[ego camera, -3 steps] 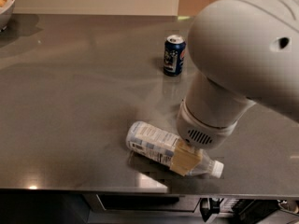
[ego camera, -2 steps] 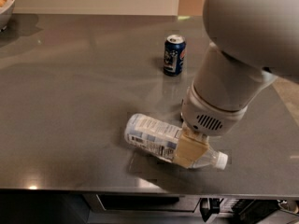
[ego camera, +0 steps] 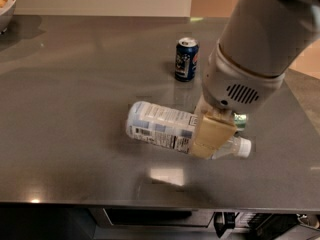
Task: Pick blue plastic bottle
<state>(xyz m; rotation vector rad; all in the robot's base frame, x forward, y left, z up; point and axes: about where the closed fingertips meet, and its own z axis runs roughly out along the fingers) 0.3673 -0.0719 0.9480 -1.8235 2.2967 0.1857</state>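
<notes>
Gripper (ego camera: 214, 138): two-finger, tan pads, at the end of a bulky white arm (ego camera: 255, 49) that comes in from the upper right of the view. State: clenched on the blue plastic bottle (ego camera: 160, 126). One finger (ego camera: 207, 134) lies flat across the bottle's shoulder; the opposite finger is hidden behind the bottle. The opening is judged narrow, no wider than the bottle at that point.

Item held: blue plastic bottle, lying roughly horizontal across the jaws. Its labelled body extends from the gripper toward the view's left, and its white cap (ego camera: 244, 147) juts out just past the gripper on the other side. A soft shadow on the table (ego camera: 65, 99) below suggests the bottle is clear of the surface, though contact at the base end cannot be ruled out.

Handling, as a judgement:
- Light, thin-walled plastic.
- The body will dent under a hard squeeze.
- The printed label is smooth and somewhat slippery.
- The shoulder near the neck is the stiffest place to grip, and the pads sit there.
- With the grip off-centre, the long body side may droop or swivel in the pads.

Other items:
- Dark blue soda can (ego camera: 186, 59), upright, beyond the gripper toward the table's far side and apart from it.
- Bowl (ego camera: 6, 6), at the far corner, well apart from the gripper.
</notes>
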